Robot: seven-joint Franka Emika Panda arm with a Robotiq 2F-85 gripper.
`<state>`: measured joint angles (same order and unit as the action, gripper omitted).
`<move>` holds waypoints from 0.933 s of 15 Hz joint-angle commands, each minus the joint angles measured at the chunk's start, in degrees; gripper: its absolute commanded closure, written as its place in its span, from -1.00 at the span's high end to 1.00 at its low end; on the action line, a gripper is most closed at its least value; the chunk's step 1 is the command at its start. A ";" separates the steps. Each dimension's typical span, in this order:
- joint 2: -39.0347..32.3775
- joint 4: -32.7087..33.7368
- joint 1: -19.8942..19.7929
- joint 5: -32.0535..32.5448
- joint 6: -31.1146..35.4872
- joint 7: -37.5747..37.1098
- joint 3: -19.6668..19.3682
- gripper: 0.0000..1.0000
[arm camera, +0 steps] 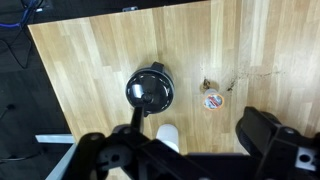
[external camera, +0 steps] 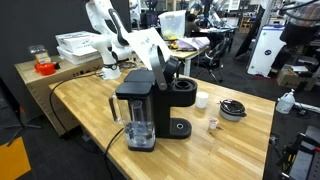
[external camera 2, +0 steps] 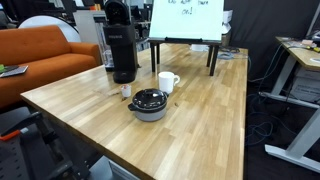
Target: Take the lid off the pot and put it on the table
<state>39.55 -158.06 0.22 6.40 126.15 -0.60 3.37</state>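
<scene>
Lid: flat round dark lid with a central knob [arm camera: 149, 88], seated squarely on the pot, untouched.
Pot: small shallow silver-grey metal pot [external camera 2: 150, 114], upright on the counter, lid closed over it.
Lid relative to end effector: well below and ahead of the fingertips, offset toward the finger on the left of the wrist view; not between the fingers.
End effector: [arm camera: 185, 150] fingers spread wide, nothing held, hanging high over the counter.
Step in hand: judged to be the approach to the knob; grasp not yet begun.
Doing it well: shift forward and sideways until the knob sits midway between the fingers, then drop straight down. Close on the knob alone, not on the lid's rim. Lift vertically, so as not to drag or tip the pot.
Nearest neighbour: white ceramic cup [arm camera: 168, 135], just beside the pot on the side nearer the end effector, almost under the gap between the fingers. Likely to be clipped by a low, slanting approach.
Further out: small round white-and-orange capsule [arm camera: 212, 100], ahead of the other finger, apart from the pot.
Farthest: tall black coffee machine [external camera: 145, 100], partly in the wrist view, well clear of the lid.
Set-down ground: light wooden butcher-block counter [arm camera: 90, 60], bare planks beyond the pot on the offset side. Probably the safest landing spot.
</scene>
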 commanded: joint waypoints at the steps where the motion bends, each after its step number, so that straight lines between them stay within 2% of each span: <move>1: -9.17 4.39 -1.44 0.92 2.71 -1.59 -0.17 1.00; 7: -23.79 10.76 -4.75 5.42 6.64 -4.66 -0.90 1.00; 8: -20.12 7.98 -3.42 3.85 6.42 -3.48 -1.25 1.00; 10: -23.50 10.00 -3.84 4.38 6.66 -3.65 -1.73 1.00; 14: -23.93 10.57 -3.81 4.38 6.65 -3.71 -1.73 1.00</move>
<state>15.62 -147.56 -4.19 10.61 132.94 -4.16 2.23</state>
